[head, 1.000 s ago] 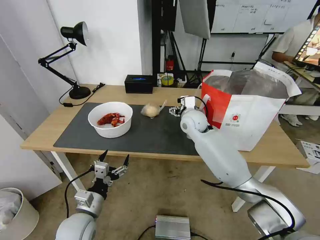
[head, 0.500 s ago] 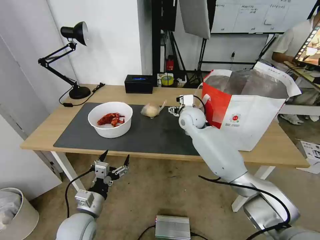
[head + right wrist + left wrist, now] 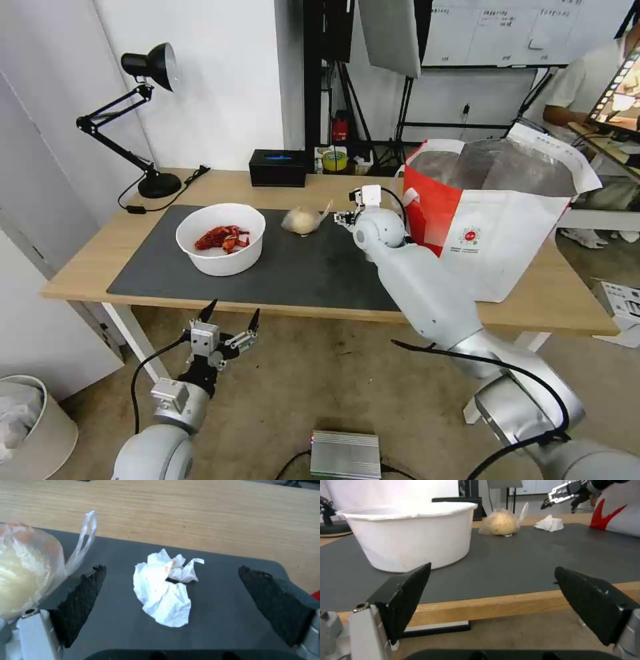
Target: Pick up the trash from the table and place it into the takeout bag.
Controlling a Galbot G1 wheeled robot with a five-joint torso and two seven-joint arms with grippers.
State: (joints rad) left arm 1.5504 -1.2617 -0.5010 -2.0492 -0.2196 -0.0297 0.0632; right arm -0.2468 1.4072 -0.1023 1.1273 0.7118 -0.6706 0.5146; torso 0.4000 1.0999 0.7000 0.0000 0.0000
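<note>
On the table (image 3: 100,261) a white bowl (image 3: 221,239) with red shell scraps stands on the left of the dark mat (image 3: 313,270). A knotted clear bag (image 3: 302,219) of beige stuff lies mid-mat. My right gripper (image 3: 346,218) hovers open just right of it, above a crumpled white tissue (image 3: 165,590) that lies between its spread fingers (image 3: 81,597). The takeout bag (image 3: 507,220) stands open on the table's right side. My left gripper (image 3: 233,309) waits open below the table's front edge, facing the bowl (image 3: 408,532).
A black desk lamp (image 3: 150,120) and a black box (image 3: 278,167) line the table's back edge, with a tape roll in the clutter behind it. On the floor are a white bin (image 3: 30,427) at the left and a silver box (image 3: 345,455) in front.
My right arm has reached further left and back across the mat, bringing its open gripper over the tissue. The left arm has not moved.
</note>
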